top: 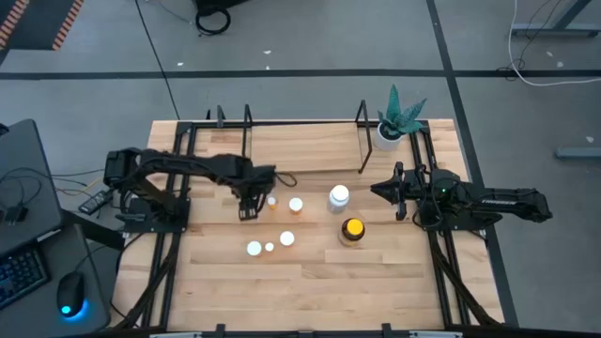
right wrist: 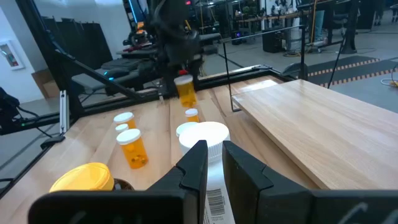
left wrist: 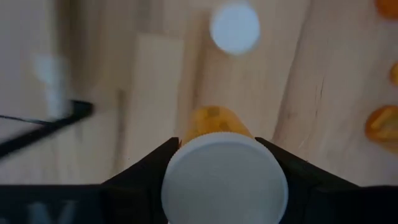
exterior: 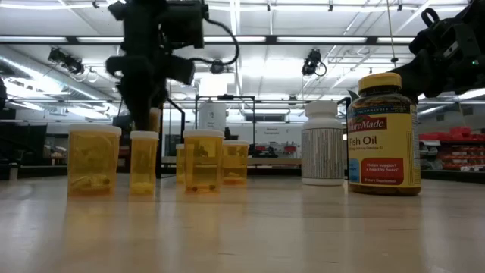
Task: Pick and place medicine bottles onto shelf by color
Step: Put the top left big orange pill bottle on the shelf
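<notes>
Left end effector (top: 248, 208) clamping orange bottle (left wrist: 214, 124) (lifted), right end effector (top: 379, 191) — idle

My left wrist view cuts off the white cap (left wrist: 225, 178) of the bottle between my jaws, and everything beyond it is blurred. In my right wrist view, the yellow cap (right wrist: 84, 177) and the white bottle (right wrist: 208, 163) run off the edge.

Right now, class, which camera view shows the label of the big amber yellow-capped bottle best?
The low view: the big amber yellow-capped bottle stands side-on there, its label reading "Fish Oil". The high view shows mainly its yellow cap from above. The right wrist view catches only the cap's edge; the left wrist view misses it.
</notes>
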Controlling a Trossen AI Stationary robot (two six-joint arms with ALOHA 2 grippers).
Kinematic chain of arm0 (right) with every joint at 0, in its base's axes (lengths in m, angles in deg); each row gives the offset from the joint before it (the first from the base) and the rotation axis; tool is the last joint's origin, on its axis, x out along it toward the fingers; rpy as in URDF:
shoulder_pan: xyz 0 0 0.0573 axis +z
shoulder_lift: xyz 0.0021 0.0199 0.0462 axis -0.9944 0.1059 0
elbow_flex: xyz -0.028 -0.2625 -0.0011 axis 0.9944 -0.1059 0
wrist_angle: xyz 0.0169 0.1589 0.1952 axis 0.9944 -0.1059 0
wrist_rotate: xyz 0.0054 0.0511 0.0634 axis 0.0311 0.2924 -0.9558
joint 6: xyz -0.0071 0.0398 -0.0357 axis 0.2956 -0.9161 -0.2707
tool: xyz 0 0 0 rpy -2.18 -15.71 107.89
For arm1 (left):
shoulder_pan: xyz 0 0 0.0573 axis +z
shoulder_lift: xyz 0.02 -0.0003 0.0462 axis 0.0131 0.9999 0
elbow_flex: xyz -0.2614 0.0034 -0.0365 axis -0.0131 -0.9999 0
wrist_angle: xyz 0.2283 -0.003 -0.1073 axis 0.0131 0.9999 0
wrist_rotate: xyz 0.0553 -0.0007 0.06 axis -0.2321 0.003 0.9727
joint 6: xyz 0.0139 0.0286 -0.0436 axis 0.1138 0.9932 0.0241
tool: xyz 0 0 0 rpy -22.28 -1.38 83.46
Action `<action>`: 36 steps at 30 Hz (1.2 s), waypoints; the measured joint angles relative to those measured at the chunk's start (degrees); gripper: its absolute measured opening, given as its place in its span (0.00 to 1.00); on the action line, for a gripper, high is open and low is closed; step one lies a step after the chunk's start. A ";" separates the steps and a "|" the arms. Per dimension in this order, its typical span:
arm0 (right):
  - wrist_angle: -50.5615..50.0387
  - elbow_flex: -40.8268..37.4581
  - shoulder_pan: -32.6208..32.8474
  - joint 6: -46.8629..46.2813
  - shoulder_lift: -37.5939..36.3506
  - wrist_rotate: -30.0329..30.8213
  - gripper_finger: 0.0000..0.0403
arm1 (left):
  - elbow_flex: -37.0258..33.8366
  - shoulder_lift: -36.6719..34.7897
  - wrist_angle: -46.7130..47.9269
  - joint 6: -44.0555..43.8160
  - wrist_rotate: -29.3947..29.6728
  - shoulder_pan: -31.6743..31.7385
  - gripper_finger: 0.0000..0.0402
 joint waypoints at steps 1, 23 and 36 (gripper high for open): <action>0.00 0.00 0.00 -0.02 0.00 0.00 0.14 | 1.30 0.00 0.32 0.48 0.01 0.74 0.48; 0.04 0.00 0.00 0.00 0.00 0.00 0.14 | 29.10 10.78 -2.99 22.83 -0.04 21.60 0.51; 0.72 0.00 0.02 0.00 -0.02 0.00 0.14 | 41.31 27.64 2.49 27.47 -4.60 32.44 0.51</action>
